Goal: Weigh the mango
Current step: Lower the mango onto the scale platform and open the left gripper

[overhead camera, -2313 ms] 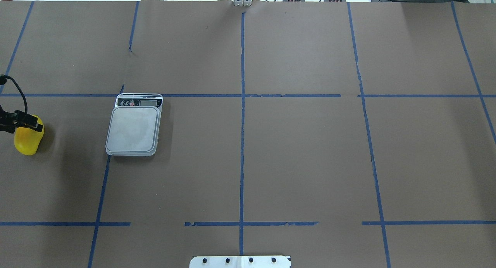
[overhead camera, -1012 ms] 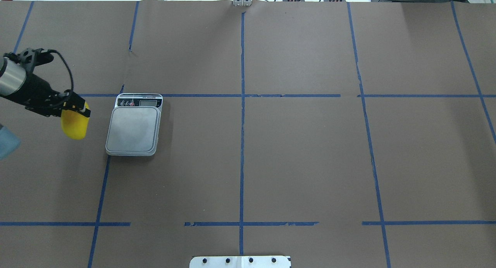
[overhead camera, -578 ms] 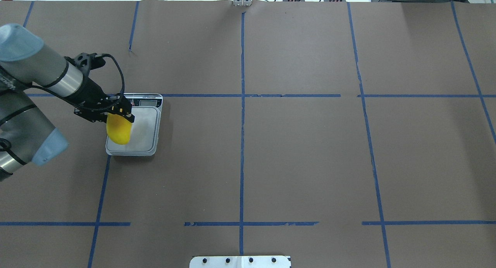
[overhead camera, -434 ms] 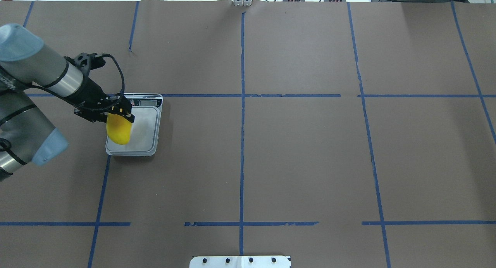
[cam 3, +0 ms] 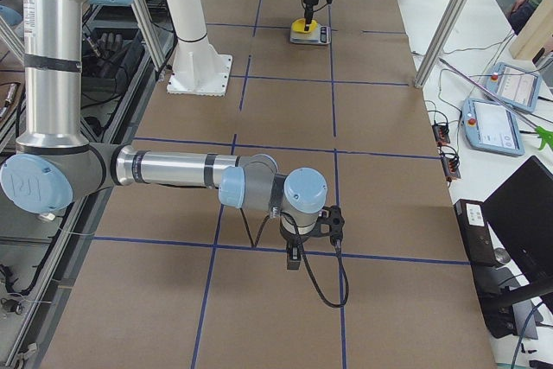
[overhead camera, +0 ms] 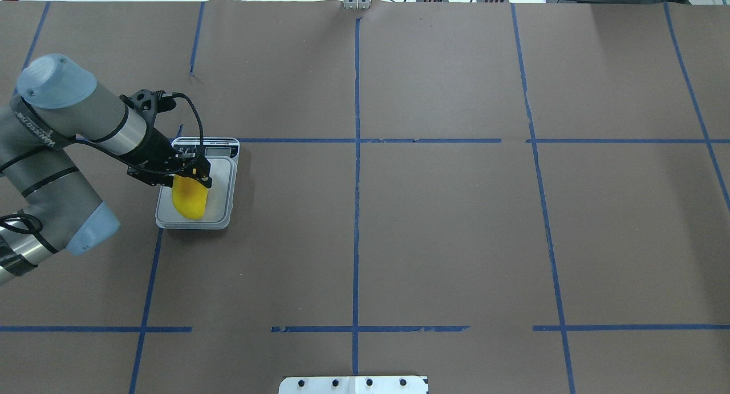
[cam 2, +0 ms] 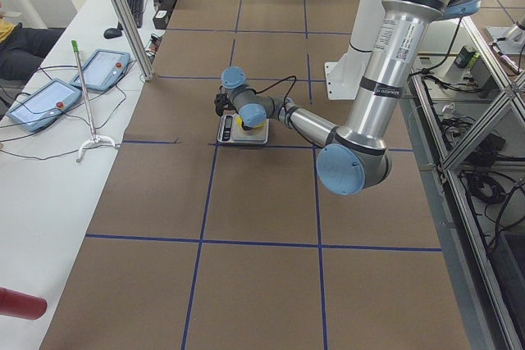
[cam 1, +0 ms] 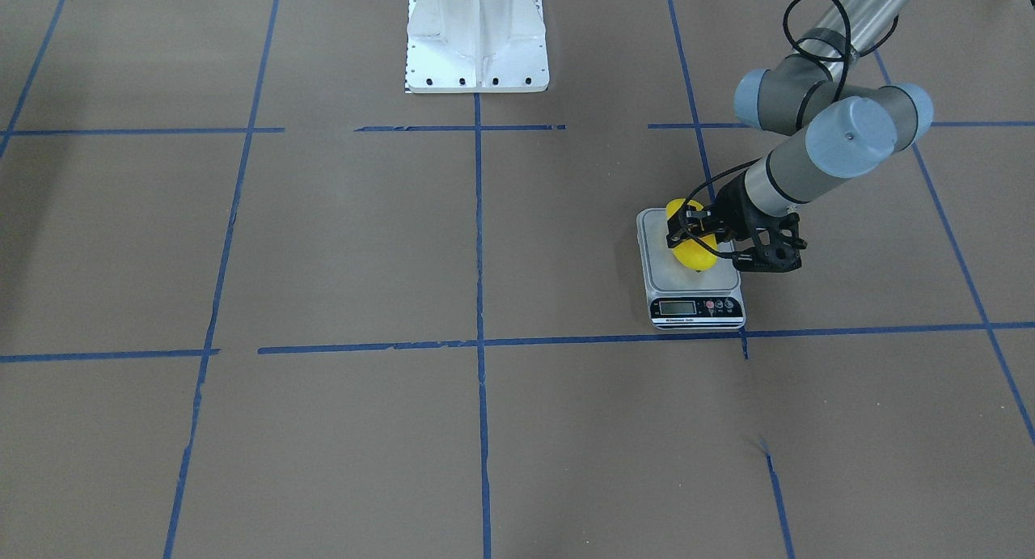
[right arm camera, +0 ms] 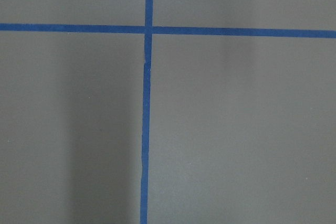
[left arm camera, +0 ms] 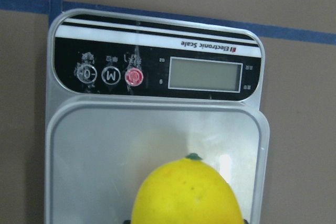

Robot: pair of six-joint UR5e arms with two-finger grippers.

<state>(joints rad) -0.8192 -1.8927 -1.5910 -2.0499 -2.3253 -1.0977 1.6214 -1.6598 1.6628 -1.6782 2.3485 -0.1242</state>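
The yellow mango (overhead camera: 190,201) is held by my left gripper (overhead camera: 192,176), which is shut on its upper end. The mango hangs over the left half of the platform of the silver scale (overhead camera: 220,189). I cannot tell whether it touches the platform. In the front-facing view the mango (cam 1: 692,251) sits within the scale's platform (cam 1: 724,277), below the left gripper (cam 1: 697,234). The left wrist view shows the mango's tip (left arm camera: 186,195) above the platform (left arm camera: 100,150) and a blank display (left arm camera: 206,74). My right gripper (cam 3: 294,255) shows only in the exterior right view, low over bare table; I cannot tell if it is open or shut.
The brown paper table is crossed by blue tape lines (overhead camera: 356,154). The white robot base (cam 1: 477,49) stands at the middle of the robot's table edge. Operator tablets (cam 2: 45,96) lie on a side bench.
My left gripper has carried the mango from the table's far left rightward to above the scale, and in the last moment a little farther over the platform.
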